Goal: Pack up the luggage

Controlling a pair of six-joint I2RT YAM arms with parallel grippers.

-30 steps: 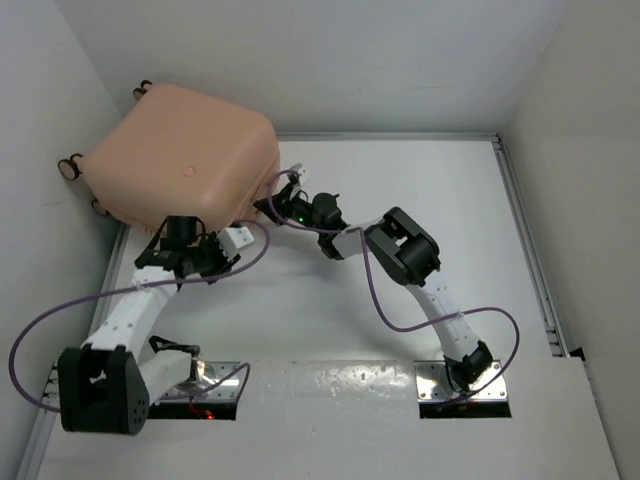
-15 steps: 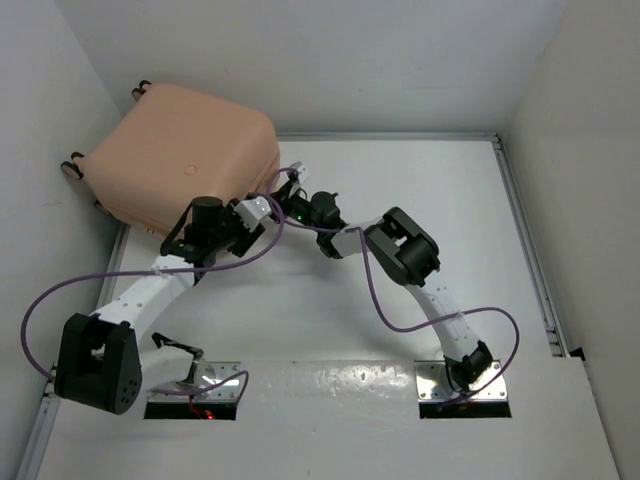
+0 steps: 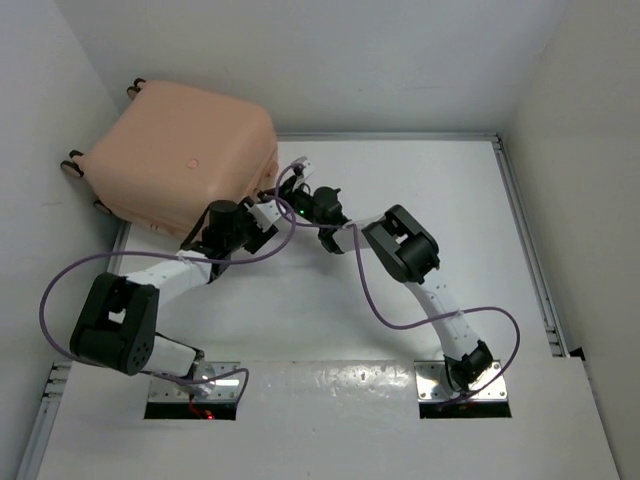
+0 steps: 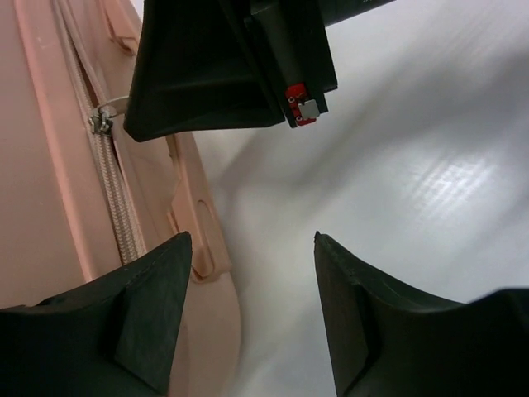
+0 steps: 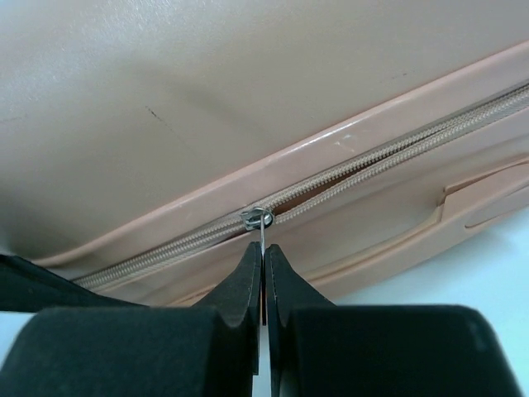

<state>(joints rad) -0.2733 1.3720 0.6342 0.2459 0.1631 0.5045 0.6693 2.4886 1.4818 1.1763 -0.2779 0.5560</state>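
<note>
The peach-pink luggage point(image 3: 185, 150) lies closed at the table's far left corner. Its zipper runs along the side facing the arms. My right gripper point(image 5: 264, 248) is shut on the metal zipper pull point(image 5: 258, 219); to the right of the slider the zipper point(image 5: 372, 161) gapes a little. In the top view the right gripper point(image 3: 283, 196) sits at the case's right corner. My left gripper point(image 4: 248, 248) is open with nothing between its fingers, low beside the luggage's point(image 4: 50, 165) side, just below the right gripper point(image 4: 223, 66). From above, the left gripper point(image 3: 268, 212) nearly touches the right one.
White walls close in the table at the left, back and right. The luggage's wheels point(image 3: 72, 162) rest against the left wall. A metal rail point(image 3: 525, 260) runs along the table's right edge. Purple cables point(image 3: 60, 290) loop off both arms.
My left gripper has swung right along the luggage's near side to the right gripper, and its jaws have widened. The luggage has turned slightly. The right gripper keeps its hold.
</note>
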